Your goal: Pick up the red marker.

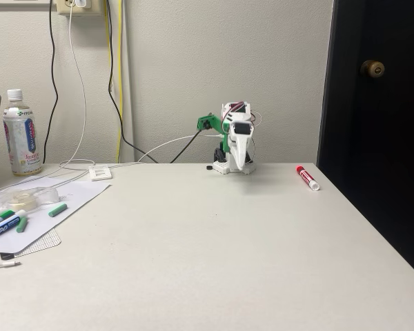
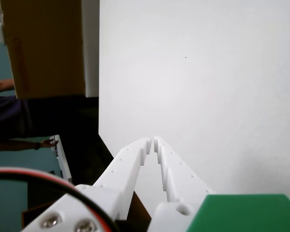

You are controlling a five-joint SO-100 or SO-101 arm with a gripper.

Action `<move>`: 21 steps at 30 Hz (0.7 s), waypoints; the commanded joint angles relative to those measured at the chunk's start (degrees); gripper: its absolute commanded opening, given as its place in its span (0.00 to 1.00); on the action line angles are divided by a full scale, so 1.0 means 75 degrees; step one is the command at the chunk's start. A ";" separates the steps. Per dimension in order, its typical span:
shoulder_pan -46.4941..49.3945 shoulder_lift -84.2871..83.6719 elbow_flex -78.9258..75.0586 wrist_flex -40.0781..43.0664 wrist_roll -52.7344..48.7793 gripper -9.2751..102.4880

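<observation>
the claw (image 1: 240, 163) is clenched on nothing, folded at the base. the red marker (image 1: 307, 177) lies well apart to its right in the fixed view, near the table (image 1: 214, 248) edge. i think it should release first, then come down across the barrel.

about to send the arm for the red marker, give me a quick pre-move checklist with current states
1. Marker located: ok. The red marker lies flat near the table's right edge in the fixed view.
2. Marker free of clutter: ok, nothing touches it.
3. Claw empty: ok. The claw holds nothing in the wrist view.
4. Claw open enough: not ok, its tips nearly meet.
5. Claw aimed at marker: not ok. The arm sits folded at the back, well left of the marker.
6. Drop risk: cannot tell how close the marker is to the edge.
</observation>
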 commanded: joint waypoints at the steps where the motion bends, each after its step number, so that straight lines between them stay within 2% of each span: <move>1: -0.0152 0.0035 -0.0797 0.0059 0.0035 0.08; 11: -0.1008 -0.0012 -0.2250 0.0082 -0.0187 0.08; 21: -0.1559 -0.2742 -0.5578 0.1125 -0.0316 0.08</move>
